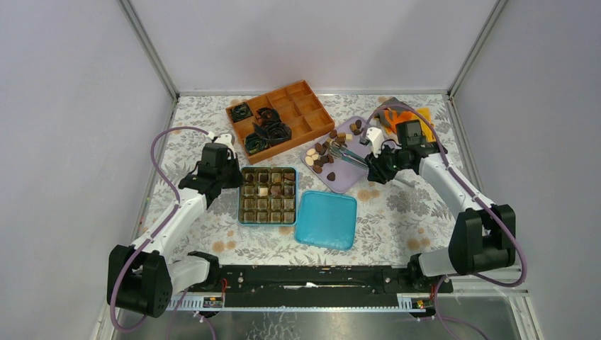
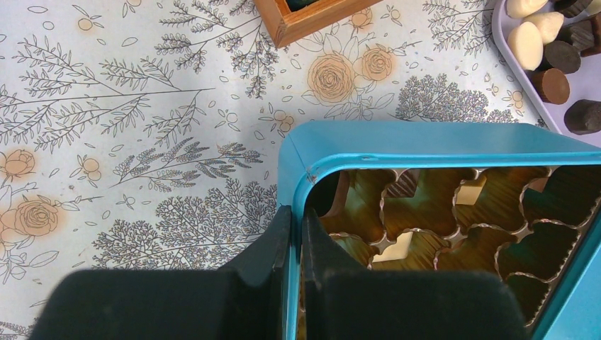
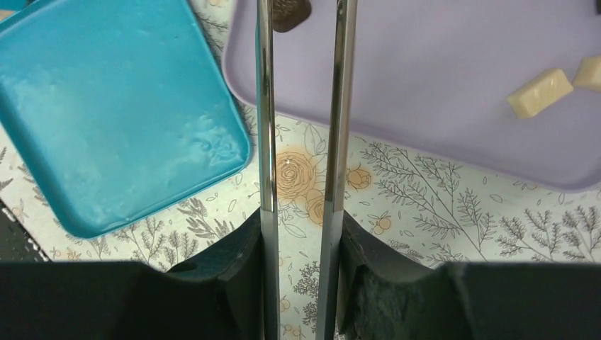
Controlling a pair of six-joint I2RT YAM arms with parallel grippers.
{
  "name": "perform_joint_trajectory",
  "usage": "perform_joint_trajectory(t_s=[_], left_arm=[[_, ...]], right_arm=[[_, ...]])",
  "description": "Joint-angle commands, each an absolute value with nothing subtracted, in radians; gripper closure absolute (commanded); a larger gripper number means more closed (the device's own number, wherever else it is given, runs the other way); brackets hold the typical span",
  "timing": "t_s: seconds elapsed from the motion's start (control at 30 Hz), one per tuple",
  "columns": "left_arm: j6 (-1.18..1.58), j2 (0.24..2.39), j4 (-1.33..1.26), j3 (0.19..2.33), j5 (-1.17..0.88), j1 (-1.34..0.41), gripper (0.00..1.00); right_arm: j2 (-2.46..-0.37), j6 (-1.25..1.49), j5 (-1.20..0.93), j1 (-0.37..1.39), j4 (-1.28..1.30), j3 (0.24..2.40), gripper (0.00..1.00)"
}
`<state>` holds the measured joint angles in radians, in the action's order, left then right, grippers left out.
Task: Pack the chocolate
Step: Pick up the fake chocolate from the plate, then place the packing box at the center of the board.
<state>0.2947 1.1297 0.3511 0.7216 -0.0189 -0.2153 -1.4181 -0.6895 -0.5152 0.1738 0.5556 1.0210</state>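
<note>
Chocolate pieces (image 1: 320,153), brown and cream, lie on the lilac plastic tray (image 1: 352,178), where steel tongs (image 3: 266,106) clamped in the right gripper (image 3: 301,244) stand part-open astride a dark one (image 3: 289,13), hold uncertain; squeeze gently, centred, before lifting toward the square teal tin (image 2: 425,145).

Bare counter (image 1: 404,205) lies open right of the lid (image 1: 326,219). The lid sits just beside the tin (image 1: 268,223), the lavender tray (image 1: 347,180) near its far right corner, leaving narrow gaps. The left arm (image 1: 181,205) blocks the tin's left side; tongs (image 1: 347,157) stretch over the tray.
</note>
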Motion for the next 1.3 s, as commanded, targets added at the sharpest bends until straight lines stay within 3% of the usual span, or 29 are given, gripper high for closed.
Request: perform_joint_trajectory(t_s=[0.0,0.33,0.77,1.27], left_arm=[[0.320,1.106,0.250,0.748,-0.028,-0.216,1.00],[0.342,1.107,0.239,0.753,-0.055,-0.218,1.00],[0.351,1.085,0.223,0.740,-0.064,-0.218,1.00],[0.356,1.100,0.256,0.737,-0.066,-0.218,1.00]], right_arm=[[-1.355,-0.797,-0.612,0.175,0.653,1.109,1.00],[-1.313,-0.870,-0.530,0.445,0.723,1.201,1.00],[-1.577,-0.846,-0.267,0.900,0.737,1.439,1.00],[-1.779,-0.765,-0.028,1.029,0.720,1.626,1.00]])
